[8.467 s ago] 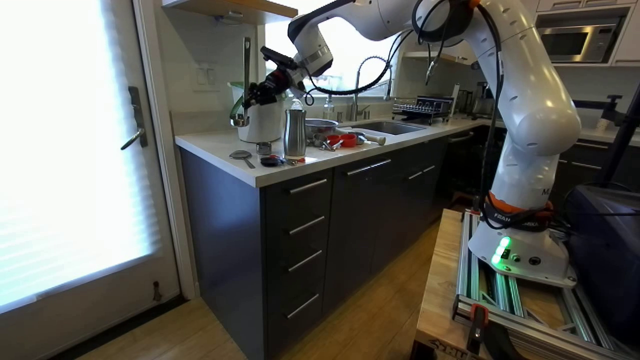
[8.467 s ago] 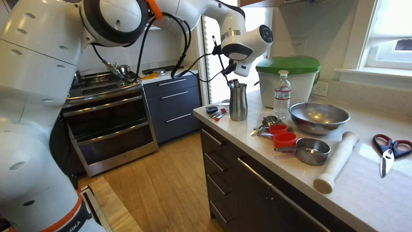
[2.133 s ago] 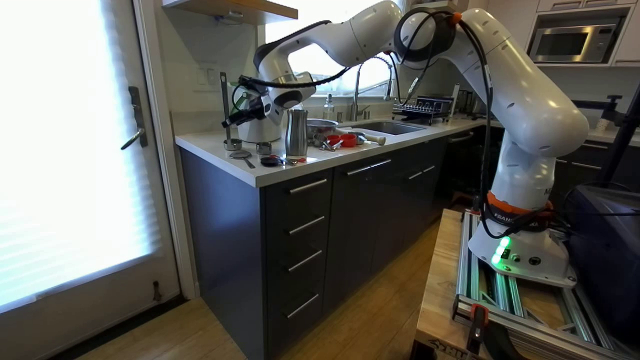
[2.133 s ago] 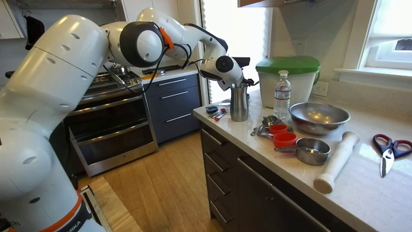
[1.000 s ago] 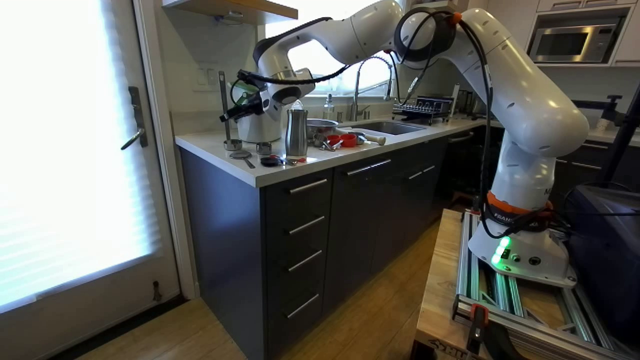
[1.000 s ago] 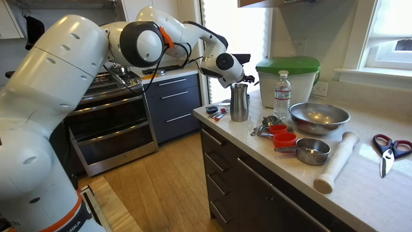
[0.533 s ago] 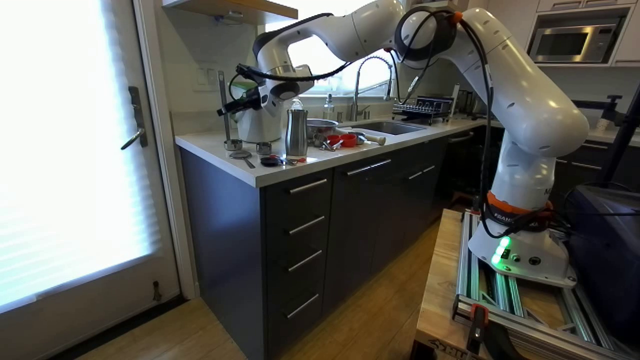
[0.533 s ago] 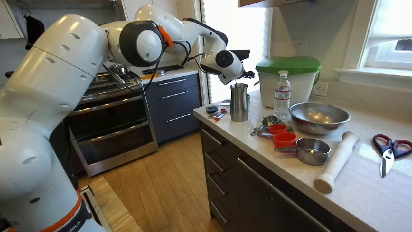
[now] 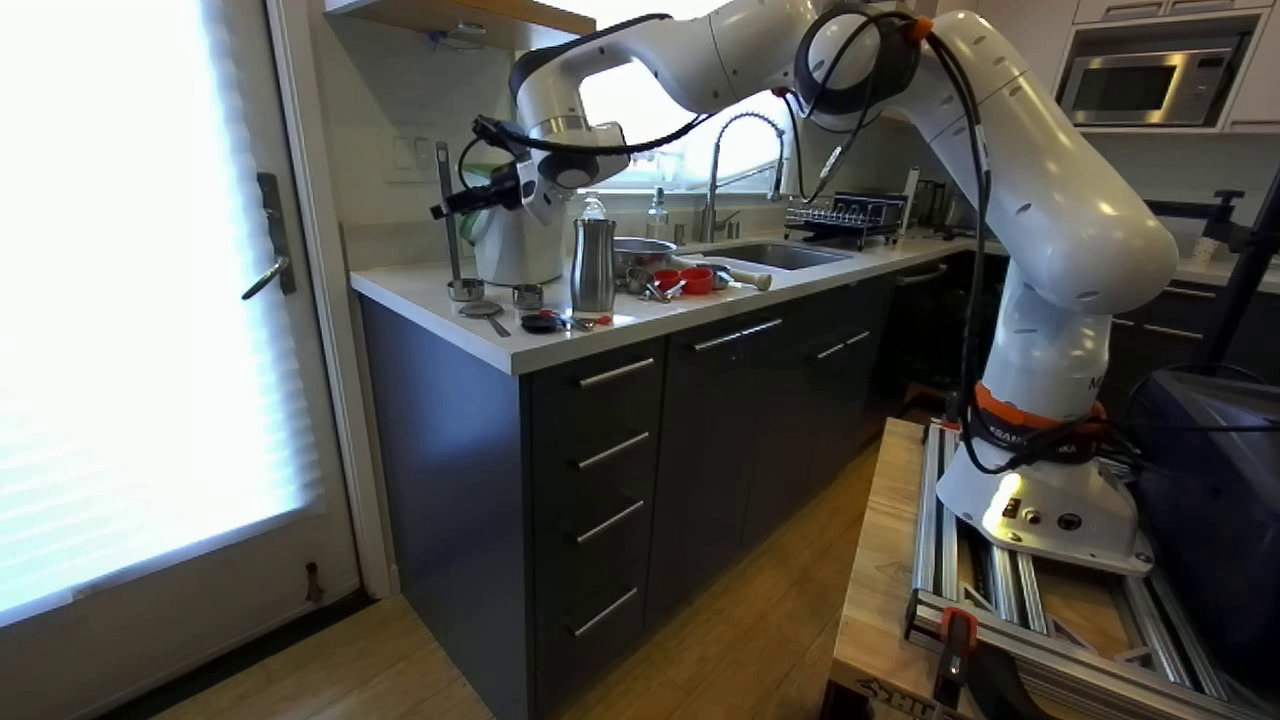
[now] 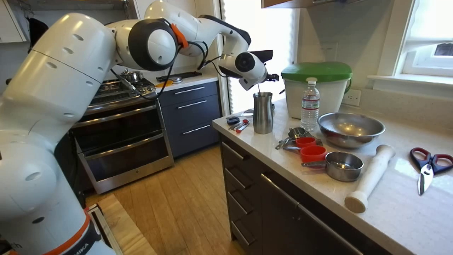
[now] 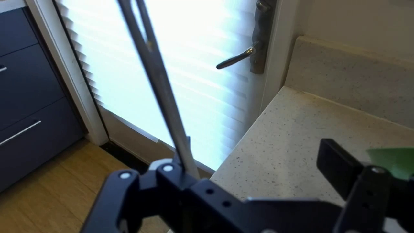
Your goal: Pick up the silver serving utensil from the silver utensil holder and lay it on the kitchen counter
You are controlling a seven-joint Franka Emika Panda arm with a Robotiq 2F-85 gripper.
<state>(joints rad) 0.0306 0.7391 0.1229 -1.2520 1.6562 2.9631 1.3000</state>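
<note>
The silver serving utensil (image 9: 450,225) stands with its cup-shaped head down on the kitchen counter (image 9: 415,285), handle up and tilted slightly. My gripper (image 11: 257,166) is open beside the upper handle, its jaws wide apart. In the wrist view the utensil handle (image 11: 161,84) runs down from the top past the finger on the left, which hides its lower part; whether they touch I cannot tell. Upright nearby, the silver utensil holder (image 9: 593,265) also appears in an exterior view as a shiny holder (image 10: 263,113), covering most of the utensil there.
A white container with a green lid (image 10: 316,72) stands behind, beside a water bottle (image 10: 310,109). Around the holder lie a small metal cup (image 9: 528,296), a strainer spoon (image 9: 483,311) and red measuring cups (image 10: 313,153). A steel bowl (image 10: 350,129) and scissors (image 10: 430,166) are farther along.
Earlier my gripper held the utensil above the counter; now the utensil stands on it, released. Over the last second the open gripper has risen along the handle, which barely moved.
</note>
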